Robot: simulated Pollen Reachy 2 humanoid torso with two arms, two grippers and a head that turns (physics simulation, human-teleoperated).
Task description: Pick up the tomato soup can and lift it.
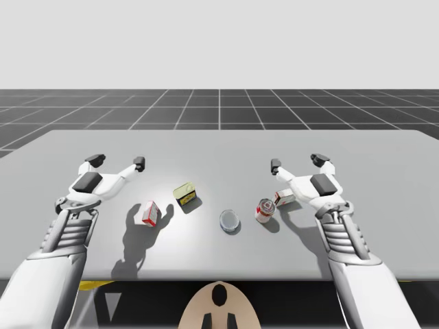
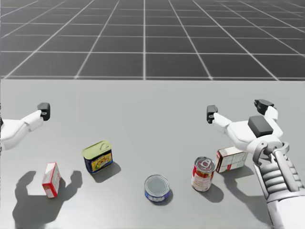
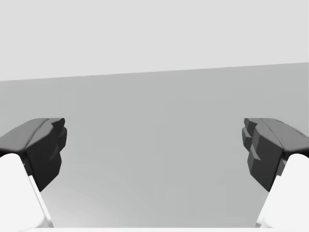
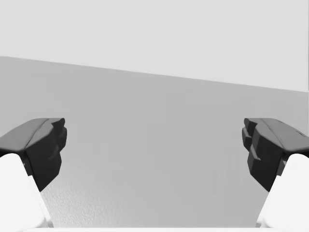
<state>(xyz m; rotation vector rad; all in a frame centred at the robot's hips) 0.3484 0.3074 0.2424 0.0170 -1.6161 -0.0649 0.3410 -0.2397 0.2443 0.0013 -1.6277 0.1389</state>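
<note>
High view: left pincer (image 1: 118, 162) and right pincer (image 1: 297, 162) gape wide, empty; red-and-white can (image 1: 265, 210) stands untouched.

grey table (image 1: 219, 147) w/ dark grid floor (image 1: 219, 103) behind

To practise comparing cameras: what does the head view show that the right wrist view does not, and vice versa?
Head view: an upright red-and-white cylindrical can, a round blue tin, a yellow-topped blue rectangular tin, a red-and-white box beside that can, a second box at my left. Right wrist view: dark fingers close up, bare surface between. Both: the grey table and my open right gripper.
</note>
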